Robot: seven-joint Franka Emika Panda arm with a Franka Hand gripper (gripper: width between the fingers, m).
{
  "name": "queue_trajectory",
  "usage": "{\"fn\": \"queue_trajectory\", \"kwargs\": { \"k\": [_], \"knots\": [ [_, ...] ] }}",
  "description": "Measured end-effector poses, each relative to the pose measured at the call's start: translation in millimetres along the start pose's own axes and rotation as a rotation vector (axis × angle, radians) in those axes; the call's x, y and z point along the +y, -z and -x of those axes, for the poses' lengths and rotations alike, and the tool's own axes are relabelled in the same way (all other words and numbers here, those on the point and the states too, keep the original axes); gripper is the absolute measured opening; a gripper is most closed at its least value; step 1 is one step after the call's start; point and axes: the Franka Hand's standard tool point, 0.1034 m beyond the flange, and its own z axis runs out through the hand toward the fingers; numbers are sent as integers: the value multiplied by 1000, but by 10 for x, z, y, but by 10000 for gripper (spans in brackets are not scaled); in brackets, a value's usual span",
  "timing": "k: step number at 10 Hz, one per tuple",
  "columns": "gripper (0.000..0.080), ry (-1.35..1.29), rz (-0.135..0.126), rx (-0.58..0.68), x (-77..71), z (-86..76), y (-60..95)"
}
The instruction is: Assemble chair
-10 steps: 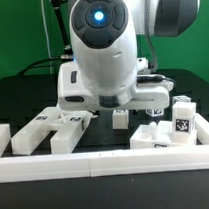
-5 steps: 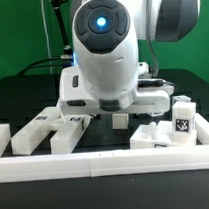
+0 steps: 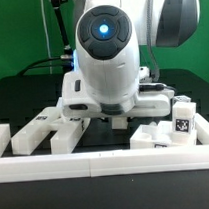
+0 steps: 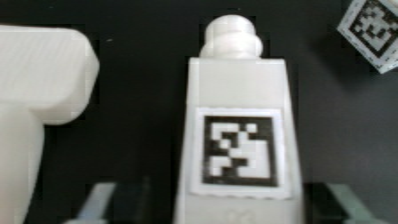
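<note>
Bright even light, blue glow on the arm's head (image 3: 106, 30); soft, blurry wrist close-up of the tagged bar (image 4: 237, 130).

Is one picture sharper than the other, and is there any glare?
Exterior view: even lighting, fairly sharp; the arm's blue light glows softly. Wrist view: softer, the close bar and its tag have blurred edges; no strong glare.

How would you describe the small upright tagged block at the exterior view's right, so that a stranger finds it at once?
Follow the long white border rail along the front to the exterior view's right end. Just behind it lies a low white part, with the upright block on its right end. That block alone stands tall, its black-and-white tag facing the camera.
</note>
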Motion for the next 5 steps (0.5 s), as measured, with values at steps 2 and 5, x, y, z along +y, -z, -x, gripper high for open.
{"fn": "queue_trajectory", "kwargs": {
  "k": [2,5],
  "knots": [
    [289,-5,1,0,-8,2,-3],
    [289,-8,-8,13,28,-11,104]
  ]
}}
